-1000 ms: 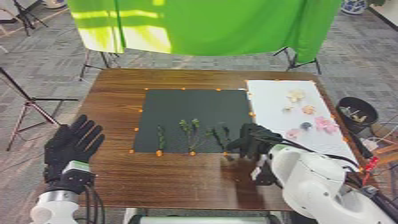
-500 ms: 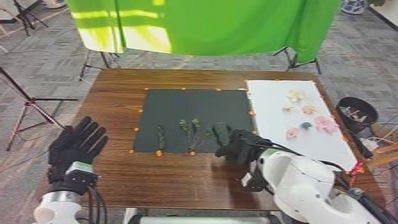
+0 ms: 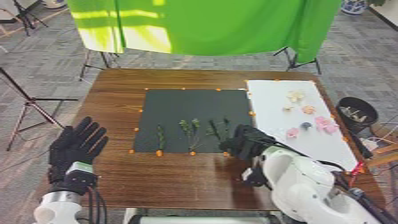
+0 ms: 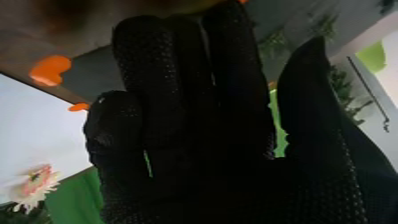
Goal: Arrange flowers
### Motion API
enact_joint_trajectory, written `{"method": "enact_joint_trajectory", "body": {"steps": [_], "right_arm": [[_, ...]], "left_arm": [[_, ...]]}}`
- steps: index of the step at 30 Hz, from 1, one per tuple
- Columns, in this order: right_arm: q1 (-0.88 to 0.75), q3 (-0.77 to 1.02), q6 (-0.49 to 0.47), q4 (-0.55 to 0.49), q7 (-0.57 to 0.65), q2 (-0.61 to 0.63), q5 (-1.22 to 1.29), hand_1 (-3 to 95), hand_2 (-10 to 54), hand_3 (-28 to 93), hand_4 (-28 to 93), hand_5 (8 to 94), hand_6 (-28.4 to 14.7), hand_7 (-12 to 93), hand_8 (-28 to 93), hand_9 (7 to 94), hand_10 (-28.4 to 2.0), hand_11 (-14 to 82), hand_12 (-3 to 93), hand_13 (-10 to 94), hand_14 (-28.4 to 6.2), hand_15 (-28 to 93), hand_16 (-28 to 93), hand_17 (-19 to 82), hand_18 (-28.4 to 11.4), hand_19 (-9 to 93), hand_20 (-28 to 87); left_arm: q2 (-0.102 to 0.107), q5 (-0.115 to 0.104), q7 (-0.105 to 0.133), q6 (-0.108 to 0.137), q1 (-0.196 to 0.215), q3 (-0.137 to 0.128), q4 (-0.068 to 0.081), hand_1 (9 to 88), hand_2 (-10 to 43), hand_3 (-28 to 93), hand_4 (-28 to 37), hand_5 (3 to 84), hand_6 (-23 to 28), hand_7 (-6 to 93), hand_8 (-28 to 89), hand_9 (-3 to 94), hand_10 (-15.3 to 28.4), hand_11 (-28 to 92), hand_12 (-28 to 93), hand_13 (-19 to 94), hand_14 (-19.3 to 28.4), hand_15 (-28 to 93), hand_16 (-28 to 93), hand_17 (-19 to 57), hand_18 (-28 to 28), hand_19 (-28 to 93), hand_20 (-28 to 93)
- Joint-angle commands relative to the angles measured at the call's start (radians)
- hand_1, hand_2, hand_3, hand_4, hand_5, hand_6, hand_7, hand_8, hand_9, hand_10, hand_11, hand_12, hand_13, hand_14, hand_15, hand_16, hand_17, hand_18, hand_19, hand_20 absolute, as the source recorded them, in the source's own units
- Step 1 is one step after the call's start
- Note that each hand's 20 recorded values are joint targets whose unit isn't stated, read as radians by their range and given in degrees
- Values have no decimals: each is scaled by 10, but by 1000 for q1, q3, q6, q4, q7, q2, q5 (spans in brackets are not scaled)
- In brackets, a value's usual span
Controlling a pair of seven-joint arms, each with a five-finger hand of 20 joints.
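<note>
In the head view my right hand (image 3: 249,142) is over the lower right corner of the dark mat (image 3: 182,102), close beside the rightmost green stems (image 3: 215,131). More leafy stems, one in the middle (image 3: 190,131) and one at the left (image 3: 161,138), lie on the mat. Flower heads, among them pink ones (image 3: 326,124) and a cream one (image 3: 296,95), rest on the white sheet (image 3: 270,102). My left hand (image 3: 78,145) is open, left of the mat. In the right wrist view my right hand (image 4: 200,145) has curled fingers and holds nothing; a pink-and-cream flower (image 4: 37,186) lies beyond it.
Orange markers (image 3: 160,153) line the mat and sheet edges on the brown table (image 3: 178,182). A black bin (image 3: 357,111) stands off the table's right edge. Behind the table hangs a green cloth (image 3: 204,27), with a tripod (image 3: 31,100) at the left.
My right hand has shifted slightly left and then back a little to the right beside the rightmost stems. My left hand has moved slightly to the right.
</note>
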Motion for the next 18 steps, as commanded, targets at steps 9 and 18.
{"method": "enact_joint_trajectory", "body": {"steps": [9,18], "right_arm": [[-48,227,66,-29,50,64,-116,313,-25,765,-202,629,-47,140,-102,628,-163,83,143,684,-151,503,230,394,-220,899,278],[-34,279,-29,35,110,97,-158,419,-95,774,-276,530,-38,92,-102,550,-129,69,110,681,-131,434,216,373,-225,878,276]], "left_arm": [[4,0,16,-11,-12,4,5,284,156,726,-281,426,98,154,-84,345,165,284,123,248,175,438,-73,-63,151,362,88],[9,-2,29,-9,-1,-7,0,283,155,727,-281,426,98,154,-83,346,165,285,124,249,174,438,-73,-63,151,361,88]]}}
